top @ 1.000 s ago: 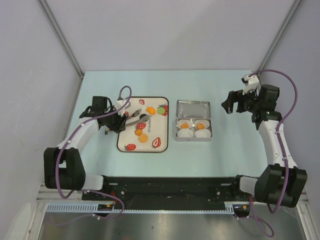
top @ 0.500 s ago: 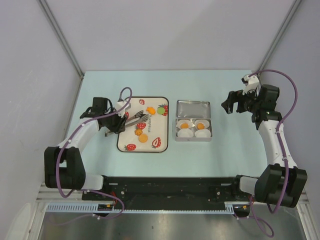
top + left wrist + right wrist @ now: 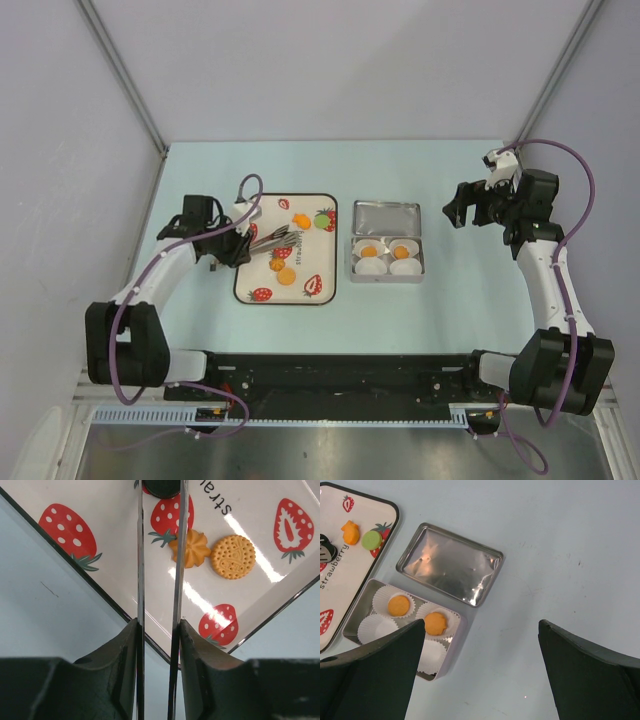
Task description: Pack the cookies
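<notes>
Cookies (image 3: 233,556) face-up, flat on tray (image 3: 115,530)

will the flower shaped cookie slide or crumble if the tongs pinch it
The flower cookie looks small and flat, so probably light and stiff. The tray is glossy, so it may slide when nudged. Its ridged edge might chip under the tongs.

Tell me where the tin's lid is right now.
In the top view, the lid lies flat on the table, right of centre, directly behind the open tin and just right of the strawberry tray.
</notes>
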Robot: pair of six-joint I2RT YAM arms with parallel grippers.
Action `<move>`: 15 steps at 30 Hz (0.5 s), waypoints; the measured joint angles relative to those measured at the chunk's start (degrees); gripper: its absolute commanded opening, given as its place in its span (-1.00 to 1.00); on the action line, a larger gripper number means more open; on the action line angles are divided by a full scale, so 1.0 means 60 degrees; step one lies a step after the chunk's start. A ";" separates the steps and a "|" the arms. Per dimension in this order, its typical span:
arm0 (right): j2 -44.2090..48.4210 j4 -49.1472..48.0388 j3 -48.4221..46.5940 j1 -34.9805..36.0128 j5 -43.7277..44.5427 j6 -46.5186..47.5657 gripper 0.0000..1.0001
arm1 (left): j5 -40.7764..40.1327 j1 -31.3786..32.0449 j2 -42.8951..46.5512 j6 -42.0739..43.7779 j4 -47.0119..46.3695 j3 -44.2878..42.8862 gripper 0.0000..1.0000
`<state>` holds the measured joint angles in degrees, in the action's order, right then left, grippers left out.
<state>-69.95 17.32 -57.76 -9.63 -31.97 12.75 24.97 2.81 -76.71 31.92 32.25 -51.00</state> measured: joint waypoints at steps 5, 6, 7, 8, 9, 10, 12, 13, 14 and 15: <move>0.0000 0.0000 0.0000 0.0000 0.0000 0.0000 0.99 | 0.0240 0.0000 0.0240 -0.0007 0.0328 -0.0095 -0.31; 0.0000 0.0000 0.0000 -0.0004 0.0000 0.0000 0.99 | 0.0321 0.0000 0.0280 -0.0011 0.0412 -0.0157 -0.31; 0.0000 0.0000 0.0000 -0.0004 0.0000 0.0000 0.99 | 0.0412 0.0000 0.0310 -0.0015 0.0488 -0.0233 -0.31; 0.0000 0.0000 0.0000 -0.0007 0.0000 0.0000 1.00 | 0.0492 0.0000 0.0342 -0.0022 0.0572 -0.0328 -0.31; 0.0000 0.0000 0.0000 -0.0007 0.0000 0.0000 0.99 | 0.0586 0.0000 0.0361 -0.0033 0.0641 -0.0408 -0.31; 0.0000 0.0000 0.0004 -0.0007 0.0000 0.0000 0.99 | 0.0710 0.0000 0.0401 -0.0044 0.0743 -0.0525 -0.31; 0.0000 0.0000 0.0000 -0.0007 0.0000 0.0000 0.99 | 0.0962 0.0000 0.0484 -0.0069 0.0933 -0.0732 -0.31; 0.0000 0.0000 0.0000 -0.0007 0.0000 0.0000 0.99 | 0.1104 0.0000 0.0525 -0.0076 0.1035 -0.0852 -0.31; 0.0000 0.0000 0.0000 -0.0011 0.0000 0.0000 0.99 | 0.1231 0.0000 0.0561 -0.0069 0.1137 -0.0980 -0.31; 0.0000 0.0000 0.0000 -0.0015 0.0000 0.0000 0.99 | 0.1359 0.0000 0.0597 -0.0076 0.1206 -0.1093 -0.31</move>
<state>-69.95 17.32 -57.76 -9.72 -31.97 12.75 33.12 2.81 -73.12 31.46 39.48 -57.56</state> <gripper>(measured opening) 0.994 0.381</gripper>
